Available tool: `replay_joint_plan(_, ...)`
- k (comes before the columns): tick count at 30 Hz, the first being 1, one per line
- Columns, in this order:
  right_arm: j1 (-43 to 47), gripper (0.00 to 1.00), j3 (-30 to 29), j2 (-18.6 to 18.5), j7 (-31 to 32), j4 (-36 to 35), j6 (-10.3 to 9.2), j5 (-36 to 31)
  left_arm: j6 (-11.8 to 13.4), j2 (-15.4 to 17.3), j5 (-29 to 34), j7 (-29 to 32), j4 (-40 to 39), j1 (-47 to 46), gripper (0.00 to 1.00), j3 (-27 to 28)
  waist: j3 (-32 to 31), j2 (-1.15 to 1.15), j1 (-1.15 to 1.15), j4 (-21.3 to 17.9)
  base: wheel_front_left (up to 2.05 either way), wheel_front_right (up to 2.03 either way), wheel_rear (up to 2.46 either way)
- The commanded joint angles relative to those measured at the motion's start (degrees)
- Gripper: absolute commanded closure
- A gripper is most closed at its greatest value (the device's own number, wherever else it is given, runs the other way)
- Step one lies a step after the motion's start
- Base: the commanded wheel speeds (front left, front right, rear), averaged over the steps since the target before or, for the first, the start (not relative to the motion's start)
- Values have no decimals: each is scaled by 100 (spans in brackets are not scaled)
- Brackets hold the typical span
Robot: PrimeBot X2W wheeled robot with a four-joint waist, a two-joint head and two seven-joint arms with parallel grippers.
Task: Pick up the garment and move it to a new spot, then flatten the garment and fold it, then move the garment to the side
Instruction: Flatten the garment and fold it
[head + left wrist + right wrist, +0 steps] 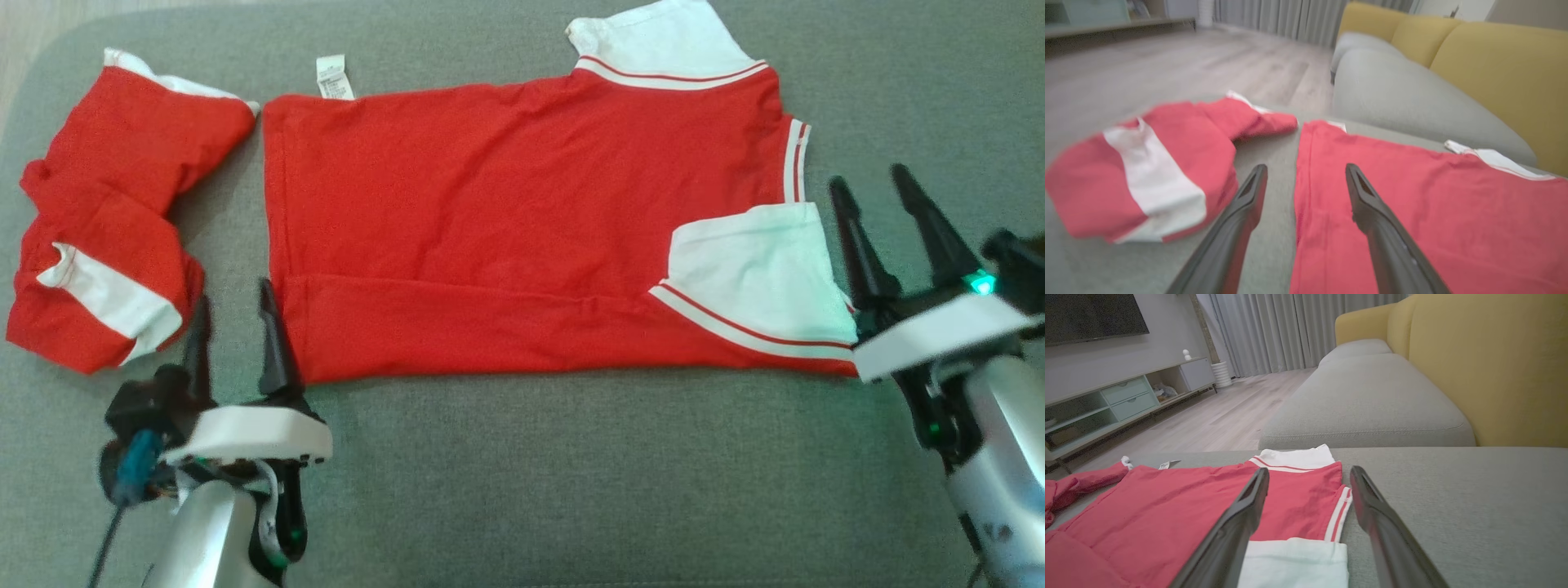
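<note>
**Garment position.** The red garment (490, 212) lies flat on the grey cushion (571, 474), between the two sets of fingers. Its near edge is folded over, and one white sleeve (751, 269) is folded onto the body.

**L gripper** (233, 294): fingers spread, nothing between them.
- In the left wrist view the garment's hem edge runs up the gap between the fingers.
- One finger is over red cloth, the other over bare cushion.
- Contact w/ cloth: cannot tell.
- A second, crumpled red-and-white garment (106, 204) lies just outboard of these fingers.

**R gripper** (867, 175): fingers spread, holding nothing.
- The tips are just beside the white sleeve and the striped neck trim (796, 159).
- In the right wrist view the inboard finger overlaps the garment and the outboard finger is over bare cushion.

**Ref.** The care label (335, 77) sticks out at the far edge of the garment, ahead of the L fingers.
</note>
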Motion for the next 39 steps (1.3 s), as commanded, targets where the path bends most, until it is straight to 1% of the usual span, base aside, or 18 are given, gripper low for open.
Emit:
replay_joint_plan(1,278,0,-200,67,-111,-356,-4,-315,161,97,316,-399,-317,-97,0,215,-69,0,0,-22,0,0,0)
replay_joint_plan(5,792,0,-725,381,-42,-936,-4,-813,379,176,856,-671,-567,-16,0,87,-164,0,0,-58,0,0,0)
replay_joint_plan(6,941,0,-841,473,2,-1114,-4,-916,414,209,988,-693,-620,10,0,33,-190,0,0,-64,0,0,0)
replay_joint_plan(7,941,0,-841,473,2,-1114,-4,-916,414,209,988,-693,-620,10,0,33,-190,0,0,-64,0,0,0)
replay_joint_plan(10,1435,0,-1094,756,193,-1653,-4,-1153,488,277,1260,-713,-720,130,0,-131,-287,0,0,-85,0,0,0)
replay_joint_plan(15,2146,0,-1362,1180,569,-2390,-4,-1357,514,375,1449,-469,-790,389,0,-370,-434,0,0,-130,0,0,0)
replay_joint_plan(21,2567,0,-1492,1451,866,-2816,-4,-1476,538,446,1443,-119,-810,615,0,-470,-531,0,0,-147,0,0,0)
replay_joint_plan(30,2656,0,-1543,1536,1013,-2952,-4,-1481,570,468,1364,24,-876,665,0,-480,-587,0,0,-136,0,0,0)
replay_joint_plan(32,2664,0,-1578,1539,1083,-2880,-4,-1438,535,452,1289,120,-826,669,0,-493,-565,0,0,-129,0,0,0)
replay_joint_plan(35,2634,0,-1665,1509,1285,-2565,-4,-1365,408,403,1115,345,-626,618,0,-540,-473,0,0,-119,0,0,0)
replay_joint_plan(39,2379,0,-1715,1351,1456,-1837,-4,-1218,156,319,849,633,-169,386,0,-603,-289,0,0,-111,0,0,0)
